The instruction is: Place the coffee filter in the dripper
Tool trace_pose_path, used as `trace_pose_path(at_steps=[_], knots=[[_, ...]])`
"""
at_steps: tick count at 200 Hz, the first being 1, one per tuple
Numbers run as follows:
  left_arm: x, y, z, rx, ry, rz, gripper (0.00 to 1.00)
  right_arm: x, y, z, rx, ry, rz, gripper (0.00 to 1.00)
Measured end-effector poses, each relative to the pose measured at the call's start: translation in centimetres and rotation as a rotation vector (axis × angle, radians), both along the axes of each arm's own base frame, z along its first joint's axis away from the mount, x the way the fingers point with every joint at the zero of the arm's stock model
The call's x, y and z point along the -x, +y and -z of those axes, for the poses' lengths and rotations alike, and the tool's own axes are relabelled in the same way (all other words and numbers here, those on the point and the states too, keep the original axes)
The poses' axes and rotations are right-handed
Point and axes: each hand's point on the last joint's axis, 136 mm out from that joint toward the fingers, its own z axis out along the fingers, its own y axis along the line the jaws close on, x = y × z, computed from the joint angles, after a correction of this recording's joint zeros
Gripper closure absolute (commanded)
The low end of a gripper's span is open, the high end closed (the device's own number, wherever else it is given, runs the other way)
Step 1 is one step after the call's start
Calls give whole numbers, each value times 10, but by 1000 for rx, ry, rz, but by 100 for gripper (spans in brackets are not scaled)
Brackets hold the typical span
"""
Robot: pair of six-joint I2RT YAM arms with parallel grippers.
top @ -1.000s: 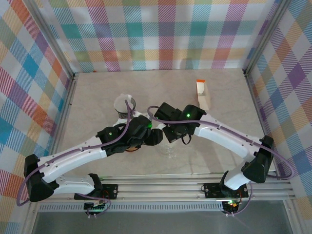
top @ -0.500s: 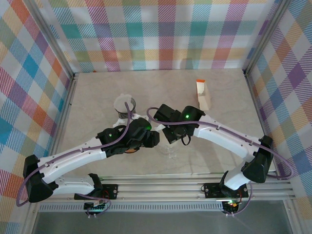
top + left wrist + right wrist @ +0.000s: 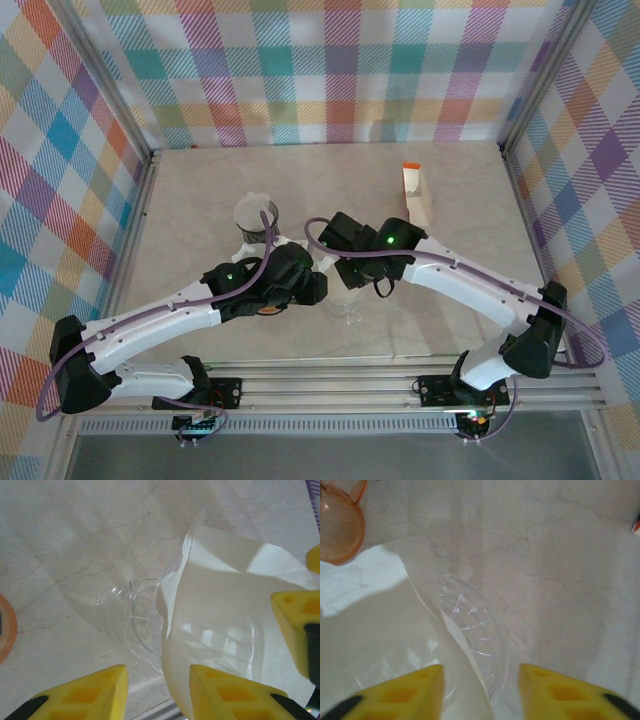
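Checked panels in many colours enclose a pale marble-pattern worktop. The clear plastic dripper stands near the worktop centre, slightly toward 6 o'clock. The white paper coffee filter sits inside the dripper, with its edge rising above the rim. The left gripper is at the dripper's 9 o'clock side, its fingers apart near the filter edge. The right gripper is at 12 o'clock with its fingers apart, the filter fold lying between them. A clear glass vessel stands at 10 o'clock of the dripper. An orange-and-white carton stands at 1 o'clock.
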Motion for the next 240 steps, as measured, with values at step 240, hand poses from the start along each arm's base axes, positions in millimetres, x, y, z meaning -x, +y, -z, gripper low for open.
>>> trace_pose_path(at_steps=[240], knots=[[-1,-1,4,-8,10,-10,49,-7,-6,84,-3,211,54,34]])
